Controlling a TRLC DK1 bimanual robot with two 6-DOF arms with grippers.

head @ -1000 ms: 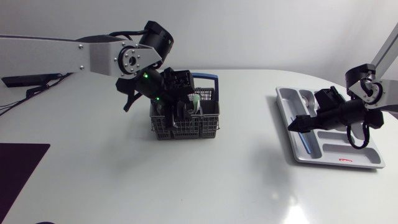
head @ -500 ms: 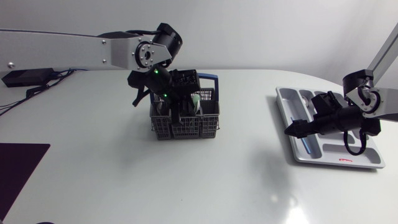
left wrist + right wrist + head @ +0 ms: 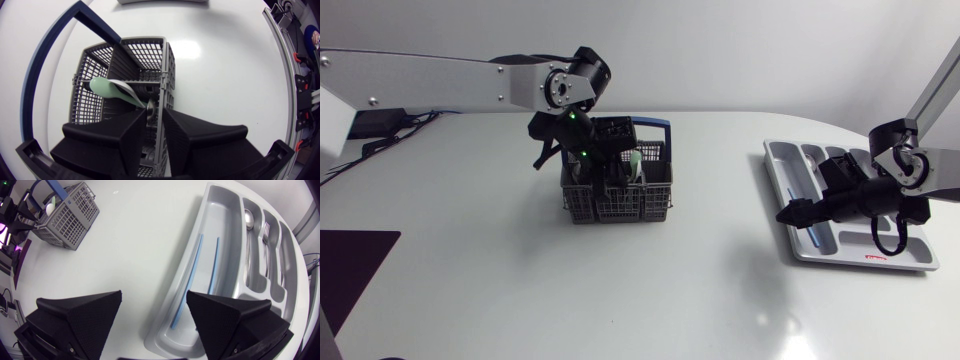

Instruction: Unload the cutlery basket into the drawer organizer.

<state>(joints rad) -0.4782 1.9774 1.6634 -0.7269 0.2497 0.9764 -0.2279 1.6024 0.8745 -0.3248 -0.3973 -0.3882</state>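
The grey mesh cutlery basket (image 3: 655, 197) with a blue handle (image 3: 656, 126) stands at the table's middle back. My left gripper (image 3: 611, 168) reaches down into it. In the left wrist view its fingers (image 3: 125, 135) stand almost together, around a silver utensil (image 3: 151, 107) that rises from a basket (image 3: 100, 65) compartment. A pale green and white utensil (image 3: 112, 89) leans just ahead of them. My right gripper (image 3: 792, 213) hangs open and empty over the table at the left rim of the silver drawer organizer (image 3: 910, 262).
The organizer (image 3: 200, 240) holds two thin blue sticks (image 3: 215, 265) in its long compartment, and a spoon (image 3: 248, 220) and a fork (image 3: 266, 235) in narrower ones. The basket (image 3: 65, 217) shows far ahead of the right gripper (image 3: 155, 325). White tabletop lies between basket and organizer.
My left gripper's fingers have almost closed inside the basket after the arm shifted slightly right. My right gripper has barely moved and is still at the organizer's left rim.
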